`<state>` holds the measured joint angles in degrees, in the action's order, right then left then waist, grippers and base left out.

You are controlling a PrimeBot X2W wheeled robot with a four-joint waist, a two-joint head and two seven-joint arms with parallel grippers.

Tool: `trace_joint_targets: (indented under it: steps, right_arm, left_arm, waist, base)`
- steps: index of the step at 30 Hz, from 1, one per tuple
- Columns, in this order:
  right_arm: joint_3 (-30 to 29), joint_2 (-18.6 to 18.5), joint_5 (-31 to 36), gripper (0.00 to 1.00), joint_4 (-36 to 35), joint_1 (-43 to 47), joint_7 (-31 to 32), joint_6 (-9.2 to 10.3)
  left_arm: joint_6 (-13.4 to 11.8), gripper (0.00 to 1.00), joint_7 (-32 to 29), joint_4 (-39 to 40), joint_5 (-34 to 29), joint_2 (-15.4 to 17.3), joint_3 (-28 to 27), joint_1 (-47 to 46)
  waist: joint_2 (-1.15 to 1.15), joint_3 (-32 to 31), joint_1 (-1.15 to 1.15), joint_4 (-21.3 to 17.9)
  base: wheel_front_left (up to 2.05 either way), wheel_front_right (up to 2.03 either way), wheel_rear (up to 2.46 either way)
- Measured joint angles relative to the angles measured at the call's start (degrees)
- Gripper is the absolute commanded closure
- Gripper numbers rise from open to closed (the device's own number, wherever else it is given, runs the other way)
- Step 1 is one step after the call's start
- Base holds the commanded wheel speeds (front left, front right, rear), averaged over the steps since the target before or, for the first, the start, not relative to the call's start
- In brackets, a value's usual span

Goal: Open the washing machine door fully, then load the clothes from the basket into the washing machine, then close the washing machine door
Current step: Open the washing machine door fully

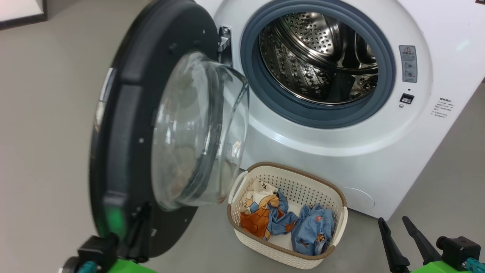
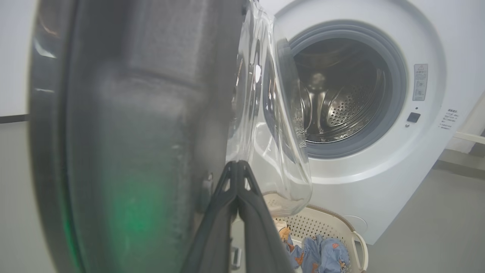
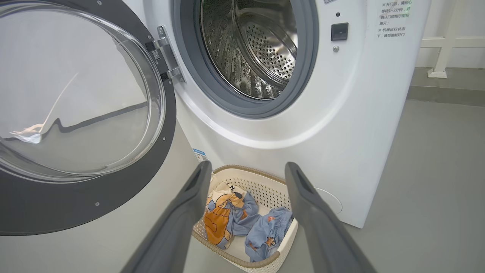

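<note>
The left gripper was squeezed tight with nothing in it, right by the black rim of the washing machine door, which stood open. The right gripper was spread wide and empty. The clothes lay in the basket on the floor, just in front of the washing machine.

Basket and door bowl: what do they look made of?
The basket looks like matte cream moulded plastic, given its perforated walls; the brown rim mimics weave. The door bowl is clear and glossy, glass or hard plastic, with sharp reflections.
</note>
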<state>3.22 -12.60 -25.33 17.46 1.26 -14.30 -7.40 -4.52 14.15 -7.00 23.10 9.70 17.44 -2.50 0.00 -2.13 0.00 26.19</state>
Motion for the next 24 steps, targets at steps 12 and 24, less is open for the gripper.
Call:
trace_joint_targets:
  steps: [12,24]
  right_arm:
    - [-0.33,0.0,0.0,0.0,-0.04,0.03,0.0,0.0]
    - [0.02,-1.36,0.0,0.0,-0.6,-0.6,0.0,0.0]
  left_arm:
    - [-1.78,1.0,0.07,-6.23,0.92,2.52,-7.71,-3.98]
    - [-0.88,1.0,0.26,-13.04,-0.77,4.19,-18.5,-10.07]
  waist:
    - [0.0,1.06,0.0,-1.65]
    - [0.0,4.77,0.0,-3.18]
  base:
    - [0.0,0.0,0.0]
    - [0.0,0.0,0.0]
